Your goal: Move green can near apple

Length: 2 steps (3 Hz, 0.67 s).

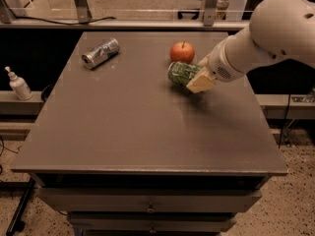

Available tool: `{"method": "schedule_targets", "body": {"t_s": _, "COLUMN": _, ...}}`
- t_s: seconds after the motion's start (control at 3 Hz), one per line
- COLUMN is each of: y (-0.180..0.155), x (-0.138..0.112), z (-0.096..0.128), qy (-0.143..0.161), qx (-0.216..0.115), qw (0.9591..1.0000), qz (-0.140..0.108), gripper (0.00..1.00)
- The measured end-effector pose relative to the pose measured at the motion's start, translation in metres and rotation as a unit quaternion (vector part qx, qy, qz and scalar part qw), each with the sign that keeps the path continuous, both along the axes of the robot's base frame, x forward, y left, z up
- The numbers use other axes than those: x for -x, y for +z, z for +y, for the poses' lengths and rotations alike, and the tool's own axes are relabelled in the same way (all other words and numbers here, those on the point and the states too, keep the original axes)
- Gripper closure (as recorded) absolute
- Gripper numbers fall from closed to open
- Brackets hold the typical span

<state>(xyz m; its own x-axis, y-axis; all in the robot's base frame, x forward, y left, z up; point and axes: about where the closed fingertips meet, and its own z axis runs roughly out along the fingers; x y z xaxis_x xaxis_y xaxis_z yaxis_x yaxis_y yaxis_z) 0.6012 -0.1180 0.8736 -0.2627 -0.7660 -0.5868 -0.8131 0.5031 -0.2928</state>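
Note:
The green can (181,73) lies on its side in my gripper (198,77), which is shut on it just above the table top, right of centre. The white arm comes in from the right. The red-orange apple (182,52) stands on the table just behind the can, a small gap away. The can's silver end faces left. Its right end is hidden by the tan fingers (201,82).
A silver-grey can (100,53) lies on its side at the table's back left. The grey table (123,132) has drawers below its front edge. A white pump bottle (18,84) stands on a ledge to the left. Metal frame posts rise behind the table.

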Motion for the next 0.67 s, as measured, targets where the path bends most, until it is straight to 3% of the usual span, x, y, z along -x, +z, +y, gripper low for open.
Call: {"method": "schedule_targets", "body": {"t_s": 0.67, "y": -0.027, "x": -0.028, "z": 0.028, "qy": 0.07, "qx": 0.005, "qw": 0.9972, "qz": 0.029, "gripper": 1.0}}
